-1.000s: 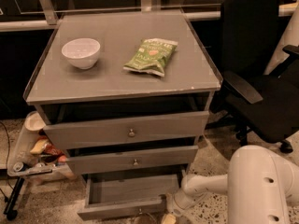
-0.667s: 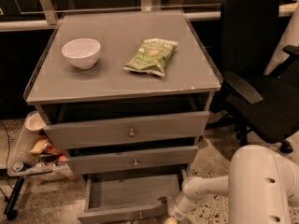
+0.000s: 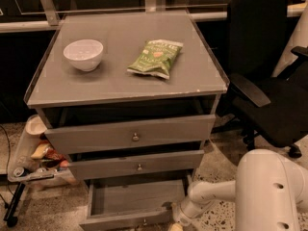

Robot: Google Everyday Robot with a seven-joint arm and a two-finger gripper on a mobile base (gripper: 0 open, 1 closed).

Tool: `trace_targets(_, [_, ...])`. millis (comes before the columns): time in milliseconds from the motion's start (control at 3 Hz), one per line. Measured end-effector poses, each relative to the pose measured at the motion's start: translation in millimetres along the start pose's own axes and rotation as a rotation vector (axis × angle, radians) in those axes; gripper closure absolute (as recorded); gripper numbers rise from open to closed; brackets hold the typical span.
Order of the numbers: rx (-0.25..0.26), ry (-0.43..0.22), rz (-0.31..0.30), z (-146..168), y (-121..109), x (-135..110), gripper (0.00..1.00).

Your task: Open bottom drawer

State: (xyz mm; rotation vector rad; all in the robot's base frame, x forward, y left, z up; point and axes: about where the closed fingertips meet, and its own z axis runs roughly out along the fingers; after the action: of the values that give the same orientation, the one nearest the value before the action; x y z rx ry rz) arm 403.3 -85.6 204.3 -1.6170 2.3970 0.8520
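The bottom drawer (image 3: 127, 219) is the slimmest grey front of the three. It stands pulled out, showing its plain grey tray (image 3: 139, 196), which holds nothing. Its small round knob (image 3: 144, 222) sits at the frame's lower edge. My gripper (image 3: 174, 224) is low at the drawer's front right corner, at the end of my white arm (image 3: 207, 195), and is partly cut off by the frame edge. The middle drawer (image 3: 137, 165) and the top drawer (image 3: 130, 134) above it stand slightly out.
On the cabinet top (image 3: 120, 81) sit a white bowl (image 3: 83, 54) and a green snack bag (image 3: 156, 57). A black office chair (image 3: 269, 90) stands to the right. A cart with clutter (image 3: 36, 158) stands to the left. My white body (image 3: 274, 191) fills the lower right.
The bottom drawer has slid a little farther out toward the camera. My gripper and forearm have barely moved.
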Motion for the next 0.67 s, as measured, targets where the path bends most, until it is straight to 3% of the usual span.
trace_targets(667, [-0.014, 0.01, 0.018, -2.1, -0.6, 0.9, 0.0])
